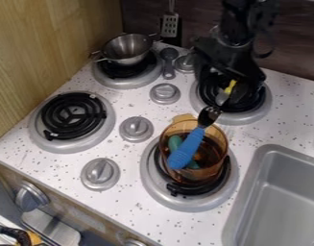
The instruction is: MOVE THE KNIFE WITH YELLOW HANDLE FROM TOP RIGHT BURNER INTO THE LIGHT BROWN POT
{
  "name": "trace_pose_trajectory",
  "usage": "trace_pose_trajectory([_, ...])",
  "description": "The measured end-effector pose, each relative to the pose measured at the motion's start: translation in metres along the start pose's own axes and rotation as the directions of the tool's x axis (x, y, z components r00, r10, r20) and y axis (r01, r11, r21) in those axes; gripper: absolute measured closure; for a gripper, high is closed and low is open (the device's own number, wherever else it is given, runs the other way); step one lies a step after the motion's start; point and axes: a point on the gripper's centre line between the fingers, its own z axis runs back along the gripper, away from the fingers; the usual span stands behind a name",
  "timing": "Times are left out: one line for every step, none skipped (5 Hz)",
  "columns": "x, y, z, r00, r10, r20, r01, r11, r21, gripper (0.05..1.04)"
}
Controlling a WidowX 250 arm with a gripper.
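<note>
A speckled white counter (pixel 130 153) is spreading across the room's toy kitchen, with a grey sink (pixel 281 192) sitting at its lower right. From here, the release is looking like the step in hand; the next move is calling for a lift of the empty gripper clear of the coils. The black arm (pixel 239 24) is coming in from the top edge, its gripper (pixel 231 93) hanging down low over the top right burner (pixel 239 117). Whether it is gripping anything, I cannot tell. On the near burner, a light brown, see-through pot (pixel 217 154) is standing upright, with a blue-handled fork (pixel 187 150) leaning in it, tines up. Smallest, the knife with the yellow handle (pixel 230 87) is showing right at the gripper, over the top right burner, outside the pot.
</note>
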Motion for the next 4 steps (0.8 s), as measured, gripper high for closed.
trace_pose_trajectory([0.016,-0.003,-0.007,0.999,-0.015,0.047,0.015,1.000,-0.002,0.084])
trace_pose_trajectory([0.026,-0.007,-0.014,0.997,-0.024,0.078,0.025,1.000,-0.014,0.084])
trace_pose_trajectory([0.032,-0.013,-0.024,0.996,-0.043,0.072,0.047,0.998,-0.050,0.084])
trace_pose_trajectory([0.036,-0.009,-0.037,0.997,-0.036,0.070,0.041,0.997,-0.062,0.084])
